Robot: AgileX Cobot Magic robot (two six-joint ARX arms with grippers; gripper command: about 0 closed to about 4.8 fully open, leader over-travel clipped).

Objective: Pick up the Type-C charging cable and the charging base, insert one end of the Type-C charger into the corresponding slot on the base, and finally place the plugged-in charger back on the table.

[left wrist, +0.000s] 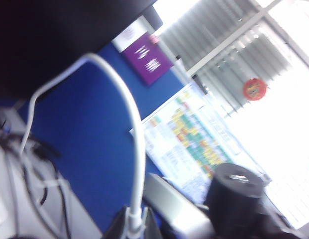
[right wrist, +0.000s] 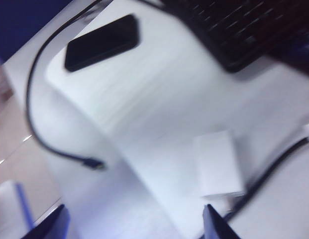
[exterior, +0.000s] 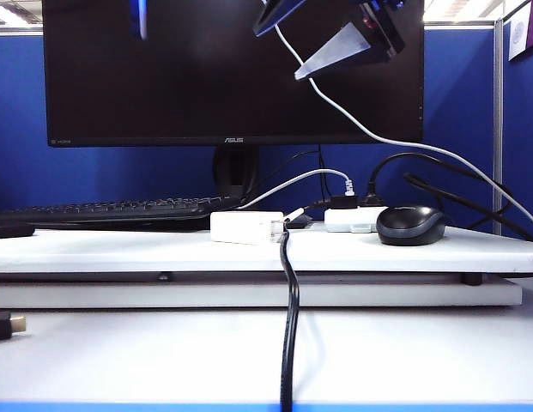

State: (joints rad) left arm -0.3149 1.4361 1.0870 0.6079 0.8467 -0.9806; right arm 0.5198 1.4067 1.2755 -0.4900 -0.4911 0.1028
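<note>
My left gripper is high, out of the exterior view, jaws pinched on the Type-C charging cable, which trails down right. My right gripper, jaws spread, hangs above the charging base, which lies on the table below the monitor, beside the thick black cord.

Left gripper: raised high, out of the exterior view; fingers closed on the Type-C charging cable.

Right gripper: held above the tabletop, angled downward; fingers spread wide, apparently empty, though the view is blurred.
</note>
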